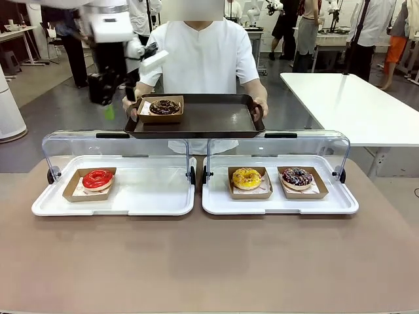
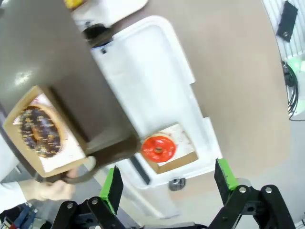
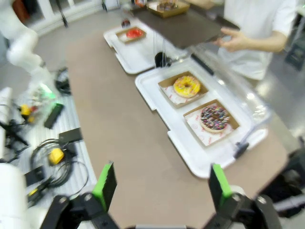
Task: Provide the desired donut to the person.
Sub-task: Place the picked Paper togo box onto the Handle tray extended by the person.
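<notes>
The person stands at the far side and holds a dark tray by both handles. On the tray's left end a chocolate donut lies in a cardboard box. My left gripper hangs raised just left of the tray, blurred. Seen from the left wrist, the left gripper is open and empty, above the chocolate donut and a red donut. The right gripper is open and empty too, high over the table's near right side.
Two white trays with raised clear lids sit on the brown table. The left tray holds the red donut. The right tray holds a yellow donut and a sprinkled chocolate donut. Cables and tools lie beside the table.
</notes>
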### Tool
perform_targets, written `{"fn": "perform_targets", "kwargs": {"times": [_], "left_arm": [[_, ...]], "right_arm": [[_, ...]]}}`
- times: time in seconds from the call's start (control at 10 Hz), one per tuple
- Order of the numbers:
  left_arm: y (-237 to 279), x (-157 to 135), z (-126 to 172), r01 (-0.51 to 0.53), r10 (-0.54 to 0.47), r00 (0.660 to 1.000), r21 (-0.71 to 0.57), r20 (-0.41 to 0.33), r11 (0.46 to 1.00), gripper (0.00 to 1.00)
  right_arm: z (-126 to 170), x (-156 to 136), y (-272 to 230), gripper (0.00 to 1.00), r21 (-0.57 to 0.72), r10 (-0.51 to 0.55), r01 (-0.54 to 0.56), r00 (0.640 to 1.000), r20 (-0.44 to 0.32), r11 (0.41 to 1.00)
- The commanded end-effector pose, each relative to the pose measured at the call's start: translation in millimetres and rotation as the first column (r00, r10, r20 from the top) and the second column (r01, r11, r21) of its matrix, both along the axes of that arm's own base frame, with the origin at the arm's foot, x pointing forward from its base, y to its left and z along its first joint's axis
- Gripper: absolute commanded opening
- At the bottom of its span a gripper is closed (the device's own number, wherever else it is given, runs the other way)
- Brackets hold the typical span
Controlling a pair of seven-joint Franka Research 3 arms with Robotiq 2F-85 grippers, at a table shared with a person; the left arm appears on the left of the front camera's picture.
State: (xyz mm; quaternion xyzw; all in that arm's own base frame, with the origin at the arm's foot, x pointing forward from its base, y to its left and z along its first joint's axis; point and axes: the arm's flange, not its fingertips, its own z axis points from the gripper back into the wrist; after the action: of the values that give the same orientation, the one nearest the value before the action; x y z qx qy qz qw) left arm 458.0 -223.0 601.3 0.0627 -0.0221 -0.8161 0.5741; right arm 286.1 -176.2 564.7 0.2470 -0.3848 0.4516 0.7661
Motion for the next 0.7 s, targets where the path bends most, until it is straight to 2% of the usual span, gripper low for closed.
{"fn": "perform_targets", "kwargs": {"times": [0.0,0.2,0.5,0.6], "left_arm": [[41,-64,-38,0.027,-0.023,0.998,-0.059,0.062,0.998,1.00],[59,-83,-47,0.022,-0.013,0.995,-0.089,0.098,0.996,1.00],[74,-73,-50,0.037,-0.029,0.998,-0.121,0.062,0.992,1.00],[70,-84,-49,-0.008,0.014,0.996,-0.081,0.084,0.997,1.00]], "right_arm": [[0,2,0,1.00,0.015,0.010,-0.010,1.000,0.020,1.000],[0,2,0,1.00,0.015,0.010,-0.010,1.000,0.020,1.000],[0,2,0,1.00,0.015,0.010,-0.010,1.000,0.020,1.000],[0,2,0,1.00,0.015,0.010,-0.010,1.000,0.020,1.000]]}}
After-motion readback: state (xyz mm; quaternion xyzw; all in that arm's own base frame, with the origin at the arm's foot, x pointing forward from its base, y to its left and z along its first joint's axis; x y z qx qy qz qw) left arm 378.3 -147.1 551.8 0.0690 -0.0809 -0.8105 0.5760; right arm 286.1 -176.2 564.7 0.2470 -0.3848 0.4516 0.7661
